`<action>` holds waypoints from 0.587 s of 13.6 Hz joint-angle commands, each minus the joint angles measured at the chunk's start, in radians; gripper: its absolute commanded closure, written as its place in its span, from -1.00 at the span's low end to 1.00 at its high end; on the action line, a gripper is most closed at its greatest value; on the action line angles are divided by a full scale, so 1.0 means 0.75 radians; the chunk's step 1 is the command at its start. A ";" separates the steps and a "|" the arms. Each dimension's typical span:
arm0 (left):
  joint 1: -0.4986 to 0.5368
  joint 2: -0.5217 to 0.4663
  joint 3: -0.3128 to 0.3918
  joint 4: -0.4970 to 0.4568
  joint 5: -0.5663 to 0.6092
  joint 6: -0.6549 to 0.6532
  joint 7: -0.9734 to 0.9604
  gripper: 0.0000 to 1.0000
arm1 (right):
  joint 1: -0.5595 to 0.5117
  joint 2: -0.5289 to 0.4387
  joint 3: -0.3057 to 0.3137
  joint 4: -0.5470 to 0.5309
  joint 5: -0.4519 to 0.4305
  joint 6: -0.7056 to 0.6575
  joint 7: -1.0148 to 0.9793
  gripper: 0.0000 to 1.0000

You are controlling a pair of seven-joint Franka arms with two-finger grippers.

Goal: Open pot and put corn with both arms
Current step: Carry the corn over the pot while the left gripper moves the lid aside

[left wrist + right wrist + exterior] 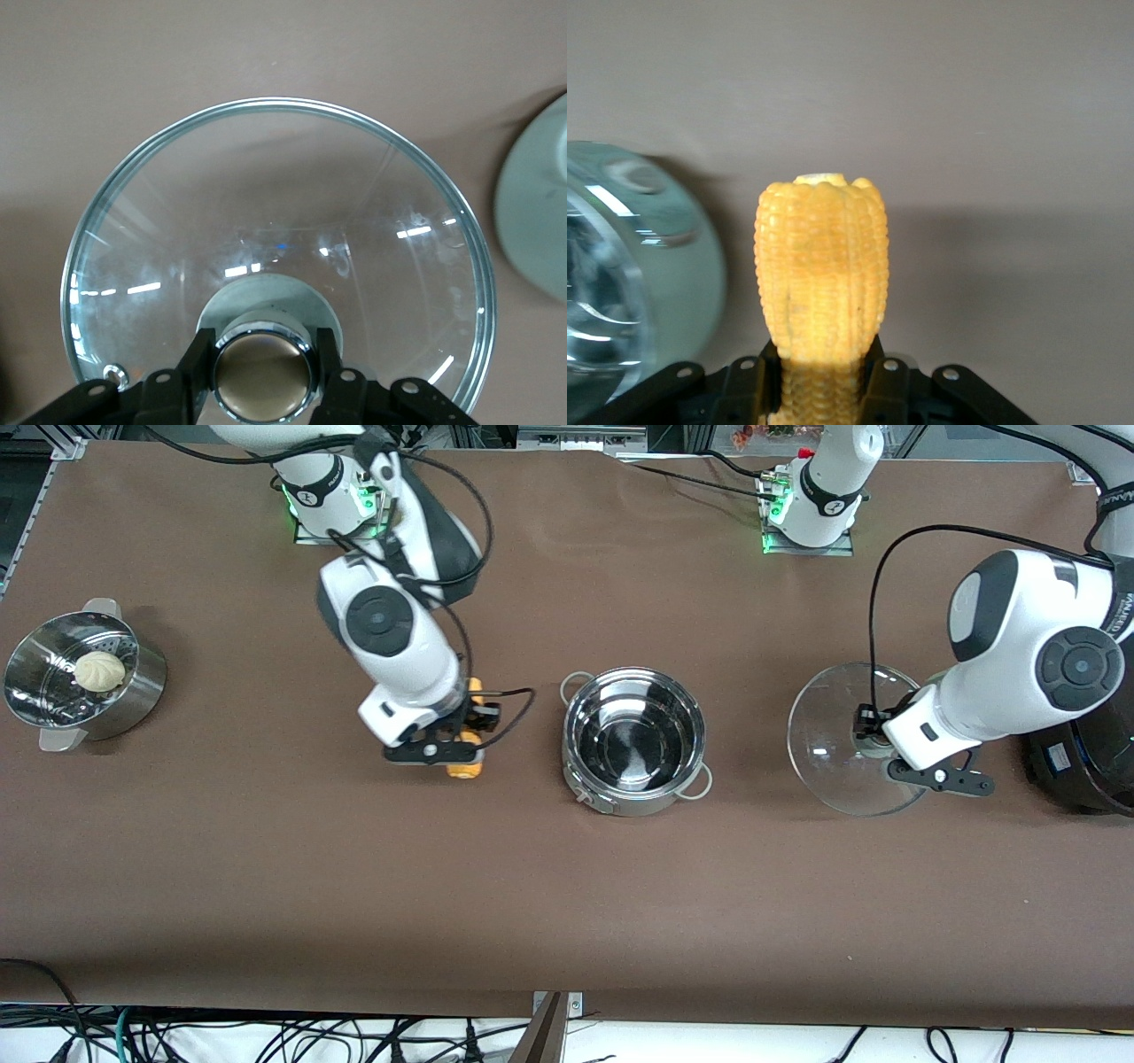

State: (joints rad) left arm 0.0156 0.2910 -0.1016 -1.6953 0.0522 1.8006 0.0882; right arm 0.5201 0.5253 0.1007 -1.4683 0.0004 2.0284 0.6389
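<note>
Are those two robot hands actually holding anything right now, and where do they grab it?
Yes. The left pincer grips the glass lid by its knob. The right pincer clamps the corn around its middle, beside the open pot.

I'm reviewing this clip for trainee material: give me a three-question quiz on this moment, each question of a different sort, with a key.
1. True or false: the pot has its lid on.
2. What does the right gripper hold? A) bun B) corn C) lid
3. Fill in: the left gripper is shut on the lid's ____.

Key:
1. False: the pot stands open and empty; the lid is held toward the left arm's end of the table, beside the black cooker.
2. B: the corn sits between its fingers, beside the pot toward the right arm's end.
3. Knob.
</note>
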 commanded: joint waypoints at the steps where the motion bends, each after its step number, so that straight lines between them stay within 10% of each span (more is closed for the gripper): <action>1: 0.012 -0.067 0.078 -0.169 -0.033 0.165 0.164 1.00 | 0.098 0.195 -0.016 0.308 -0.023 -0.064 0.158 1.00; 8: 0.012 0.068 0.133 -0.351 -0.033 0.593 0.263 1.00 | 0.327 0.408 -0.073 0.614 -0.060 -0.080 0.390 1.00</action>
State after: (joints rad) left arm 0.0253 0.3239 -0.0031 -1.9570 0.0519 2.2065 0.2556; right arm 0.7181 0.7740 0.0768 -1.1157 -0.0294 2.0143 0.8861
